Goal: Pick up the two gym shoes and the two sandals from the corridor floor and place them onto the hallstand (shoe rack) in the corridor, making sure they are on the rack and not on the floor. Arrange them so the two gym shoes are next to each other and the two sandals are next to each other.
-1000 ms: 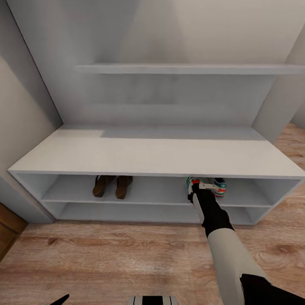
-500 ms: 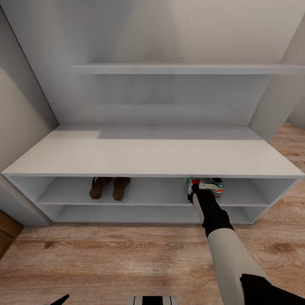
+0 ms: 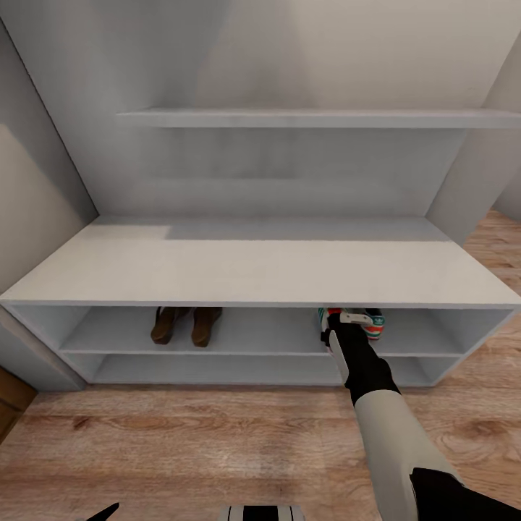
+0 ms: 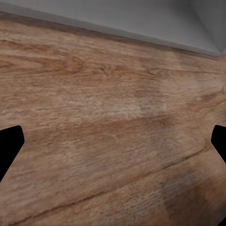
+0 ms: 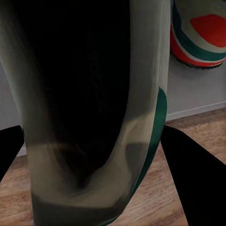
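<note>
Cream-white with a green edge, one gym shoe (image 5: 94, 117) sits between the right gripper (image 3: 346, 323) fingers at the front lip of the upper open shelf of the hallstand (image 3: 253, 271); in the right wrist view its dark opening fills the space between the two black fingers (image 5: 188, 169), which press against its sides, so the gripper is closed around it. The other gym shoe (image 5: 200, 33) stands just beside it on that shelf, showing green stripes and a red patch; no lettering on it is legible. Farther along the same shelf, towards the robot's left and well apart from the sneakers, the two sandals (image 3: 187, 325) stand side by side, dark brown. Below the unit runs the wood-plank corridor floor (image 3: 217, 441). The left gripper (image 4: 113, 141) hangs over bare planks, its fingertips spread wide and holding nothing.
</note>
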Controlling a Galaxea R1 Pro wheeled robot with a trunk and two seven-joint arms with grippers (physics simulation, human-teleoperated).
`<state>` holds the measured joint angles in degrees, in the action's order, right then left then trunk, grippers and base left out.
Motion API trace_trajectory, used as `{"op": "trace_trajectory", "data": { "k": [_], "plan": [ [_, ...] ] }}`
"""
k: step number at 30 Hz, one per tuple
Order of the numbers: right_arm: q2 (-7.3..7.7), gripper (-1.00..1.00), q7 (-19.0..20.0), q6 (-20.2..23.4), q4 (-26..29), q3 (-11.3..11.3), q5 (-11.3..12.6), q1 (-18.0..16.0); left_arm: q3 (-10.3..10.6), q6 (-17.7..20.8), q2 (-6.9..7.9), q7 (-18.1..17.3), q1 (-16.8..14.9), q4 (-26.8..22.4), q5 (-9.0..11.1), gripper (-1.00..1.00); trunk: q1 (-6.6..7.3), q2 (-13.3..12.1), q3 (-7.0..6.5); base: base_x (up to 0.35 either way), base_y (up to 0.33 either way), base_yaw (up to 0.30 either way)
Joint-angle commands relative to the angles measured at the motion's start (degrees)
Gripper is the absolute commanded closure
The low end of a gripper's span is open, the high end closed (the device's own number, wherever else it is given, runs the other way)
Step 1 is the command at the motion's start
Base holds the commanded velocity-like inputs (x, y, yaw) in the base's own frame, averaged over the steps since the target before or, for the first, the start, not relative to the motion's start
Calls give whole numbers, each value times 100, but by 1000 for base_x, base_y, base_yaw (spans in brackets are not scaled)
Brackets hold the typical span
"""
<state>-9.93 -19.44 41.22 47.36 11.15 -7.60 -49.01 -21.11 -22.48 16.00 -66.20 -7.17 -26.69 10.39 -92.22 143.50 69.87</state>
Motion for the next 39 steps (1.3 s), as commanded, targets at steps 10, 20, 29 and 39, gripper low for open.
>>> {"op": "trace_trajectory", "data": {
  "k": [10, 20, 29, 39],
  "plan": [
    [-7, 100, 28, 35, 13, 19, -57, -3, -7, -28, 0, -24, -4, 1, 7, -100, -12, 9, 140, 0, 0, 0],
    [-7, 100, 28, 35, 17, 27, -55, -3, -7, -28, 0, -24, -4, 7, 7, -100, -12, 9, 144, 25, 0, 0],
    [-7, 100, 28, 35, 15, 28, -57, -3, -7, -28, 0, -24, -4, 14, 7, -100, -12, 9, 144, 87, 0, 0],
    [-7, 100, 28, 35, 11, 28, -57, -3, -13, -28, 7, -24, -4, 17, 7, -100, -12, 9, 144, 66, 0, 0]
  ]
}}
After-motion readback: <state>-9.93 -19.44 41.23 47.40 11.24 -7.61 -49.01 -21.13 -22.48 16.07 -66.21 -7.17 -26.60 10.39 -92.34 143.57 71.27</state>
